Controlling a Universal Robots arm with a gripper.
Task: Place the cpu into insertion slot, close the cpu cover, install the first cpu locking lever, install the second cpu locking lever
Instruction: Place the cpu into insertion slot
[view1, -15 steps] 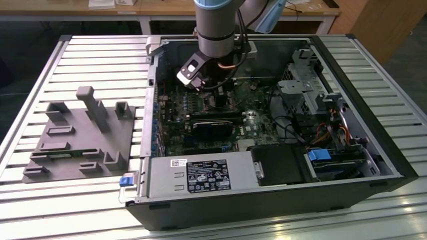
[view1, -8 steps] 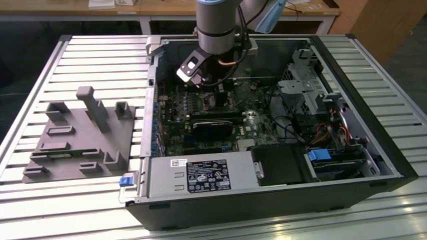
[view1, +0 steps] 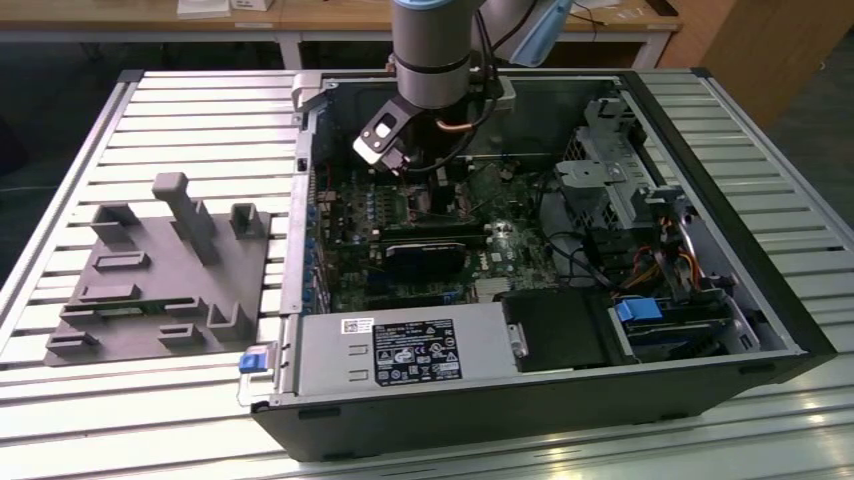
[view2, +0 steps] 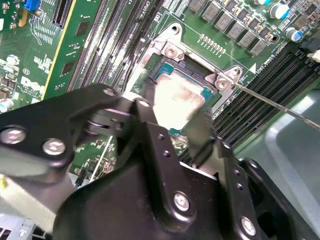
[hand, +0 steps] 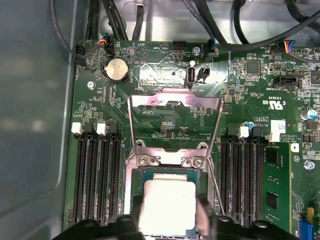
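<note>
Cpu: the cpu (hand: 167, 202) is lying square over the insertion slot (hand: 172, 171), its dull silvery top facing up. I cannot tell whether it is sitting fully down in the slot.
Gripper: the gripper (hand: 169, 222) is open around the cpu. Its black fingers (hand: 136, 217) are standing beside two opposite edges, and the chip is lying in the gap between them in both wrist views.
Cpu cover: the cpu cover (hand: 175, 101) is standing open, tilted up on its hinge at one edge of the slot. Green board is showing through its square window. It is rising just beyond the cpu and is touching neither the cpu nor the fingers.
Locking lever: a thin wire lever (hand: 216, 187) is running along one side of the slot, close beside one finger. In the second wrist view it is angling away from the slot's corner.
Memory slots: long narrow black slots (hand: 95, 175) are flanking the insertion slot on both sides.
Battery: a round coin cell (hand: 116, 69) is sitting on the board past the cover.
Cables: black cables (hand: 235, 30) are looping beyond the board's edge.
Case: in the exterior view, the arm (view1: 434, 50) is reaching down into an open computer case (view1: 787, 330), which is lying on a slatted table (view1: 174, 110).
Fixture: a grey moulded block (view1: 160, 270) is resting on the table at the exterior view's left, well apart from the gripper.
</note>
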